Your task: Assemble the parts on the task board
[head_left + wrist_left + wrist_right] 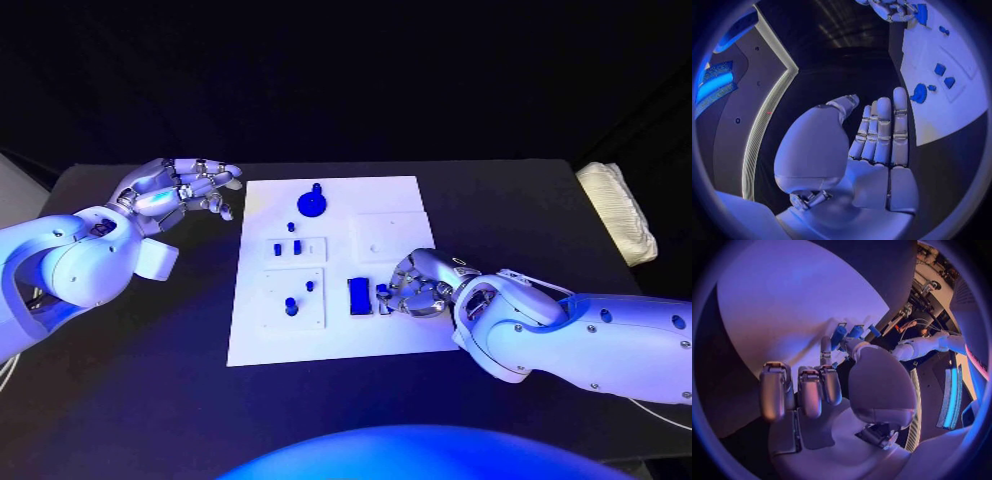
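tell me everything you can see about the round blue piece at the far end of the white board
The round blue piece is a dark blue disc with a small knob or stem on its far side. It looks like smooth plastic. It rests on the white board near the board's far edge, roughly midway across. Nothing touches it: the left hand hovers off the board beside it, fingers apart and empty. In the left wrist view it appears beyond the fingertips.

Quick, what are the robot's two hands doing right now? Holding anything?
Left hand: open, holding nothing, off the task board's left edge.
Right hand: raised over the board and its small blue parts; whether its fingers grip one cannot be told.
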`<action>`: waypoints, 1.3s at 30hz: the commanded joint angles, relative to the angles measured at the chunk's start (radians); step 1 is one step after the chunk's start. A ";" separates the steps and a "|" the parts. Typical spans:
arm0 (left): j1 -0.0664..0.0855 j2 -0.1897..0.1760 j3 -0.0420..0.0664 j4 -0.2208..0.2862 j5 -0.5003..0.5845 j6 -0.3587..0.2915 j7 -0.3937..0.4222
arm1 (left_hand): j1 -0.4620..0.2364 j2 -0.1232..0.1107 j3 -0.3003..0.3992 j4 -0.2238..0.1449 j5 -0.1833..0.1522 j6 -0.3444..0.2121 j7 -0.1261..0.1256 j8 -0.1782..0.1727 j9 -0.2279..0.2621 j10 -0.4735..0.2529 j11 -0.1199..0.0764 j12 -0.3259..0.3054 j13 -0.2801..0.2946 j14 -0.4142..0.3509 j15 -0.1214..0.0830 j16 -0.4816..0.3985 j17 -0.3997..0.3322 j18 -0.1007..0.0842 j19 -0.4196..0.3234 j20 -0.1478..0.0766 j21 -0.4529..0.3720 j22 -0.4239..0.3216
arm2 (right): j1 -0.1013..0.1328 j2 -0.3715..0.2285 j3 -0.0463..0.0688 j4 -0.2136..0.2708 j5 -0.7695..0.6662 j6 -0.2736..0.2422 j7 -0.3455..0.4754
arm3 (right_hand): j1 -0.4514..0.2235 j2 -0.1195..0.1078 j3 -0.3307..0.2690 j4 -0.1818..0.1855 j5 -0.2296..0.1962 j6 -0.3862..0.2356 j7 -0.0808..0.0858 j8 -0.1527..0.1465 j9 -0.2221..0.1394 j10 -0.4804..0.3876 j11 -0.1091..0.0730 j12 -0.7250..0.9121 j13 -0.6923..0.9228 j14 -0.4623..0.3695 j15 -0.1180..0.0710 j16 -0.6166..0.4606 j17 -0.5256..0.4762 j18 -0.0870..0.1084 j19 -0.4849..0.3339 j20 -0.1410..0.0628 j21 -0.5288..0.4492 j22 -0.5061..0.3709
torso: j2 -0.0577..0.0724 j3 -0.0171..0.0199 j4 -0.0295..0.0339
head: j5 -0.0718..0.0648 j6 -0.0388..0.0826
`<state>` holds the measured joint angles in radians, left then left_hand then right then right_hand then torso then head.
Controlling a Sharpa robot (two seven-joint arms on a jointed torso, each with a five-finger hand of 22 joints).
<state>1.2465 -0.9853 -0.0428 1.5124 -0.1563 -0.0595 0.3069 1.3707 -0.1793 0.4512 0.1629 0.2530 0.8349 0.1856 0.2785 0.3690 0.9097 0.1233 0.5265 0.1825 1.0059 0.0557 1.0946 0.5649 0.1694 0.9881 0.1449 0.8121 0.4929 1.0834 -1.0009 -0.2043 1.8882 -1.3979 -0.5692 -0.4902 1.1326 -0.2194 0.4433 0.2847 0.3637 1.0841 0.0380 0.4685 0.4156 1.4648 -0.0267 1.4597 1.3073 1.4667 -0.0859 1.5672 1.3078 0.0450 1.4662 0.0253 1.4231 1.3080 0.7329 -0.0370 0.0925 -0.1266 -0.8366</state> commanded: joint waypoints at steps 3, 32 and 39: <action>0.000 0.000 0.000 0.003 0.003 0.019 0.004 | -0.002 0.008 0.001 0.004 0.006 -0.003 0.001 0.004 -0.001 -0.007 0.001 0.006 -0.001 -0.009 0.000 0.007 0.002 0.014 0.000 0.005 -0.005 -0.002 | -0.003 0.004 -0.001 -0.003 -0.016 0.050 -0.003 | -0.005 0.009 -0.002 -0.003 0.000 0.008 0.000 0.000 0.000 0.073 -0.006 0.011 0.217 0.104 -0.007 0.004 0.263 -0.018 0.080 -0.010 0.008 0.220 | 0.000 -0.0005 -0.0006 | 0.000 0.000; 0.000 0.002 0.000 0.000 0.003 0.021 0.001 | -0.002 0.008 0.001 0.005 0.006 -0.003 0.001 0.004 -0.001 -0.007 0.001 0.006 -0.001 -0.009 0.000 0.006 0.002 0.014 0.000 0.005 -0.005 -0.002 | -0.004 -0.019 -0.001 0.005 -0.026 0.027 0.014 | -0.126 0.003 -0.091 -0.005 -0.050 -0.001 0.001 0.011 0.005 0.071 -0.006 0.000 0.215 0.104 -0.007 0.004 0.263 -0.017 0.079 -0.011 0.001 0.221 | -0.001 0.0012 -0.0007 | 0.002 -0.003; 0.000 0.004 0.000 -0.002 0.003 0.022 0.001 | -0.002 0.008 0.001 0.005 0.006 -0.003 0.001 0.004 -0.001 -0.007 0.001 0.006 -0.001 -0.009 0.000 0.006 0.002 0.014 0.000 0.005 -0.005 -0.002 | -0.004 -0.027 -0.001 0.002 -0.014 0.041 0.036 | 0.034 0.001 -0.116 -0.056 -0.267 -0.010 0.001 0.008 0.002 0.067 -0.005 -0.010 0.212 0.104 -0.007 0.004 0.263 -0.016 0.078 -0.010 -0.008 0.221 | -0.001 0.0014 -0.0026 | 0.002 -0.001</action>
<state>1.2464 -0.9840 -0.0428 1.5100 -0.1564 -0.0573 0.3037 1.3707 -0.1794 0.4512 0.1629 0.2530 0.8349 0.1856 0.2782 0.3690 0.9097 0.1233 0.5265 0.1826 1.0059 0.0557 1.0946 0.5655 0.1694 0.9881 0.1449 0.8121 0.4922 1.0803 -1.0285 -0.2054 1.8903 -1.4150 -0.5440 -0.4792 1.1481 -0.2191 0.3281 0.2371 0.1170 1.0806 0.0412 0.4760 0.4190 1.4648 -0.0267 1.4557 1.3073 1.4667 -0.0858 1.5671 1.3075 0.0450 1.4662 0.0180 1.4184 1.3074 0.7318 -0.0355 0.0910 -0.1243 -0.8380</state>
